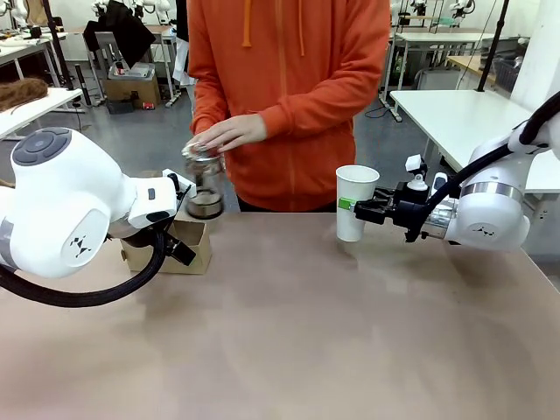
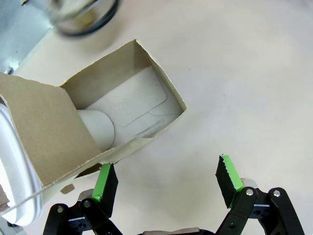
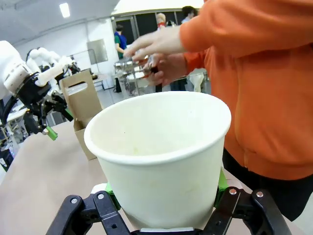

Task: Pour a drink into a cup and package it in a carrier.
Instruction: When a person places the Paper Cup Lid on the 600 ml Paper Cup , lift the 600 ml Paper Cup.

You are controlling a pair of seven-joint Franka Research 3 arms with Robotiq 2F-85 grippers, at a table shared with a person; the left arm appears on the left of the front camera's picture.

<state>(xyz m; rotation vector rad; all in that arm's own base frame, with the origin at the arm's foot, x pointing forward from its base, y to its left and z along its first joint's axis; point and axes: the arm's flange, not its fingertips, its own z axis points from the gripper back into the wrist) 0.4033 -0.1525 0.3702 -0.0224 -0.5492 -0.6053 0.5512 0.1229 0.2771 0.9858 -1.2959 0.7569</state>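
Left gripper (image 2: 166,178): jaws wide with nothing between them, low over the table (image 1: 280,332). One green pad is right beside the near wall of the carrier; I cannot tell whether it touches.
Carrier (image 2: 44,132): brown cardboard, upright on the table near the robot's left side, with its handle tab standing up. One compartment is open and bare inside. Something white and round sits against the divider, and I cannot say what it is.
Right gripper (image 1: 360,208): closed around the lower half of the cup, a green pad pressed to each side.
Cup (image 1: 356,185): white paper, upright, no lid. It is held over the table's far right part, and the right wrist view shows small drops on its inner wall, with its bottom out of sight.
Glass jug (image 1: 205,188): at the far edge of the table, just beyond the carrier. I cannot tell how much drink is in it.
Person's hand (image 1: 229,133): resting on top of the jug, fingers spread over the lid.
Progress: as I judge it, partway. The cup is in hand and presented, and the drink has most likely been poured, but the lidding and the loading into the carrier are yet to come.
Placement: the held cup is well apart from both jug and carrier, with the middle of the table between them.
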